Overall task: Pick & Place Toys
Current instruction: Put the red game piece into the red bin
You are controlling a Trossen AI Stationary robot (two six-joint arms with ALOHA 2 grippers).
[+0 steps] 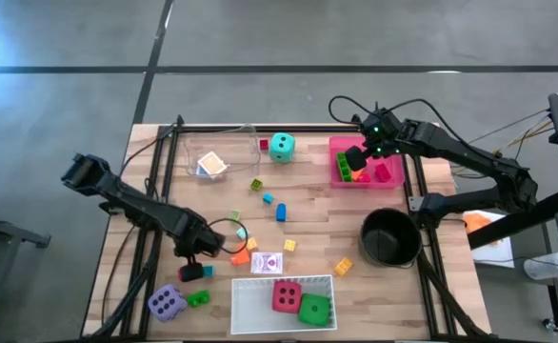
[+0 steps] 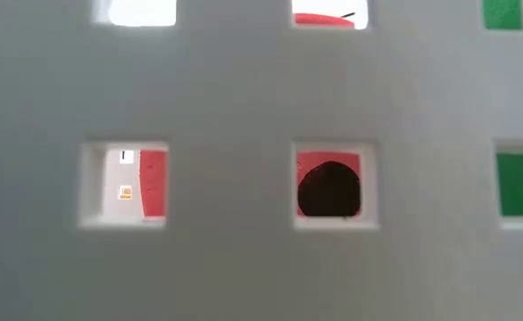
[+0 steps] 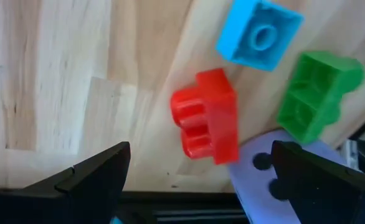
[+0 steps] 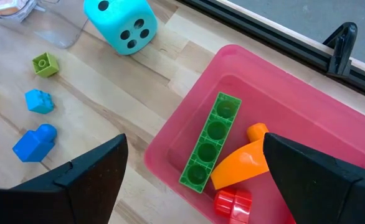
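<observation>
My left gripper is open and points down over the near left of the table. Just beyond its fingertips a red block lies on the wood. Close by are a blue block, a green block and the purple die. My right gripper hangs open above the pink tray, which holds a long green block, an orange piece and a red block. The teal die sits at the far middle. The red die and green die lie in the white tray.
A black pot stands at the right. A clear tray holds a card at the far left. Another card and small loose blocks lie mid-table. The low view sees the white tray's holed wall, with parts of the red and green dice showing through.
</observation>
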